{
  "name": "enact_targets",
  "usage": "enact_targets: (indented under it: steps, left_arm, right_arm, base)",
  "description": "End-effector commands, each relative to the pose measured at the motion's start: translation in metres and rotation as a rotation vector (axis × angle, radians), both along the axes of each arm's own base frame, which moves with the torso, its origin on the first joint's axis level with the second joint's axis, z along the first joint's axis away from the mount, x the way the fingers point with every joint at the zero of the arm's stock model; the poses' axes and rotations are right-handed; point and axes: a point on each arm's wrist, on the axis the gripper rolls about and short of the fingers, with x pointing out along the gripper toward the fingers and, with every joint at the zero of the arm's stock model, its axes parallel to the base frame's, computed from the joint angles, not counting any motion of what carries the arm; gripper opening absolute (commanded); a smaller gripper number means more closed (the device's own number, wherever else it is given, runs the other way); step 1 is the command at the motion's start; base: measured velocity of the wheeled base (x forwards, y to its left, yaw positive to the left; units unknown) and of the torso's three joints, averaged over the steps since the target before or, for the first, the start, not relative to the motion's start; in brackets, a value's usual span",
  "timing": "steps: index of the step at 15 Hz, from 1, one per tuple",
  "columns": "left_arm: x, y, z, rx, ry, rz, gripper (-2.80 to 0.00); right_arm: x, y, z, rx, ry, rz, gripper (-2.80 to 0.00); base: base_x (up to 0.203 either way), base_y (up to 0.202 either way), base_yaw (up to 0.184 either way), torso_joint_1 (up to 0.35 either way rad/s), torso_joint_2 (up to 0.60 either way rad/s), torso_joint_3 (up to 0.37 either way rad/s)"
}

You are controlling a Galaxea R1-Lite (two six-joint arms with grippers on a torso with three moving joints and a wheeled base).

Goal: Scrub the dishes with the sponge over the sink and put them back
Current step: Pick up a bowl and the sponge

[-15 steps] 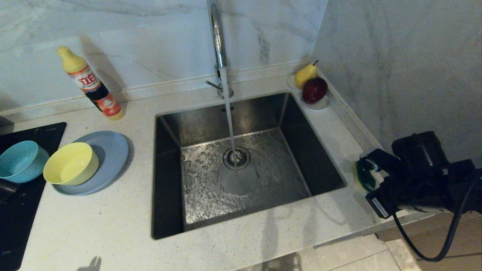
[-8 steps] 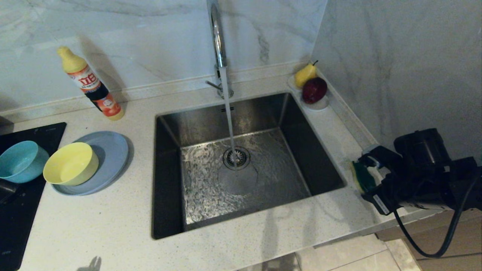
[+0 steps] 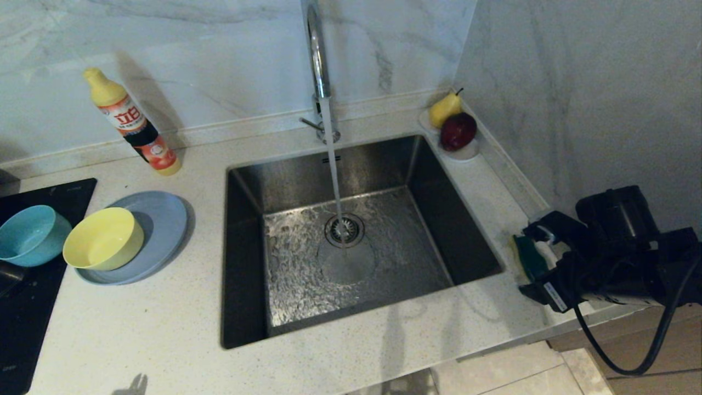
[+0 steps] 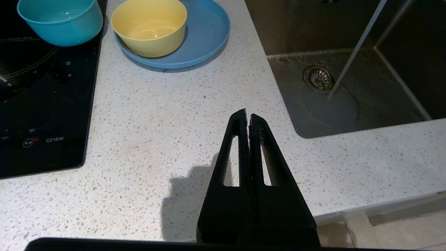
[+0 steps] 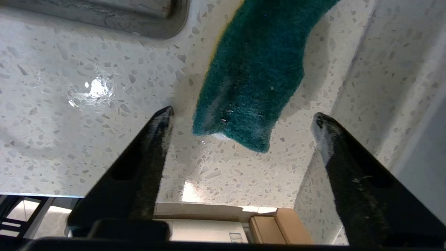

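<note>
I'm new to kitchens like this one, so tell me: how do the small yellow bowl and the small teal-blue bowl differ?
The small yellow matte bowl sits on the wide flat grey-blue plate; the small teal-blue matte bowl sits on the black glass cooktop instead. The yellow bowl is nearer the stainless-steel sink; the teal-blue bowl is farther left. Both stand upright and look about the same size.

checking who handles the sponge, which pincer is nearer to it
Right. The right pincer stands open with the sponge lying on the counter just ahead of its tips. The left pincer is shut, over the counter on the far side of the sink.
</note>
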Motion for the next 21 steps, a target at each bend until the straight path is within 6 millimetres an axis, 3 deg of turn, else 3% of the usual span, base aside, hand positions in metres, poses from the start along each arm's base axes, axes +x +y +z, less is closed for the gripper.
enact_targets:
  steps: [1, 21]
  left_arm:
    - [0.003, 0.000, -0.011, -0.001, 0.040, 0.001, -2.80]
    - [0.003, 0.000, -0.011, -0.001, 0.040, 0.001, -2.80]
  right_arm:
    - [0.001, 0.000, -0.001, 0.001, 0.002, 0.001, 0.00]
    - [0.029, 0.006, -0.003, 0.058, -0.005, -0.052, 0.00]
  base:
    - [0.000, 0.000, 0.000, 0.000, 0.00, 0.000]
    - [0.000, 0.000, 0.000, 0.000, 0.00, 0.000]
